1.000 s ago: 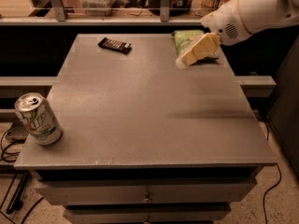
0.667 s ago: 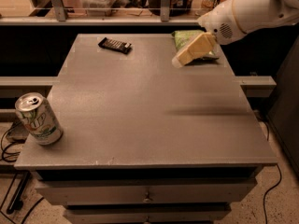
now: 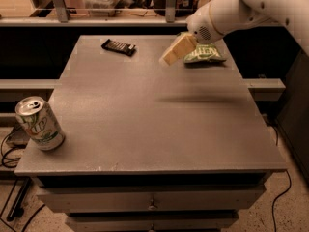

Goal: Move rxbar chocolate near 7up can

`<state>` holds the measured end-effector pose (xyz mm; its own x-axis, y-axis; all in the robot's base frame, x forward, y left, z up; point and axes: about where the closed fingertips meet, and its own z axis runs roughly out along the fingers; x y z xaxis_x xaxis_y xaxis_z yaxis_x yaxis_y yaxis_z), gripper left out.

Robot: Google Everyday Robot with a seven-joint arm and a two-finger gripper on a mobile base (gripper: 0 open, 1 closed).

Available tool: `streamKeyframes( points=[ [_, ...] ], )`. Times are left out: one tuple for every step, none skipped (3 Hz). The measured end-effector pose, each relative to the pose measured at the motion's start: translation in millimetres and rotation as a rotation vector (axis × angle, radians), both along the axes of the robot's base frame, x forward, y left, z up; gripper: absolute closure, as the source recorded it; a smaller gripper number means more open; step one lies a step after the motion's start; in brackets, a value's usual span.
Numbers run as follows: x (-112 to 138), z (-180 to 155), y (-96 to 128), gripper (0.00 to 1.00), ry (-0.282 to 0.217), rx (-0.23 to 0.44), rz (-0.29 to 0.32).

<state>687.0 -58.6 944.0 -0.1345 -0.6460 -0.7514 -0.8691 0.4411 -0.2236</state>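
One gripper (image 3: 177,50), tan, hangs in the air over the far right part of the table (image 3: 154,134), tipped down and to the left. Can't tell from here whether it's open or closed; nothing visible in it. In my line of sight it overlaps the left edge of the chip bag (image 3: 206,55), but I can't say it's touching. A blurry shadow (image 3: 203,99) lies on the tabletop nearer the front, so the gripper looks to be well up off the surface.

Behind it, the white arm (image 3: 241,8) runs up and off to the top right corner.

The chip bag, green w/ pale lettering, lies flat near the far right edge. The rxbar (image 3: 118,46), small, black and flat, lies at the far edge, left of centre, well apart from the gripper and lying a bit askew. The 7up can (image 3: 39,123) stands at the near left corner, upright, i.e. diagonally across the table from the rxbar and far from it.

Under the tabletop there are drawers (image 3: 152,203) w/ small knobs. Cables (image 3: 8,151) trail on the floor at the left.
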Motion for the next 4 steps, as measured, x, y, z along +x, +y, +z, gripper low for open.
streamKeyframes(
  points=[
    [29,-21,28,0.00,-0.020,0.017,0.006],
    [57,-40,57,0.00,-0.015,0.060,0.021],
    [80,-58,88,0.00,0.002,0.103,0.049],
    [97,-71,127,0.00,0.019,0.147,0.090]
  ],
)
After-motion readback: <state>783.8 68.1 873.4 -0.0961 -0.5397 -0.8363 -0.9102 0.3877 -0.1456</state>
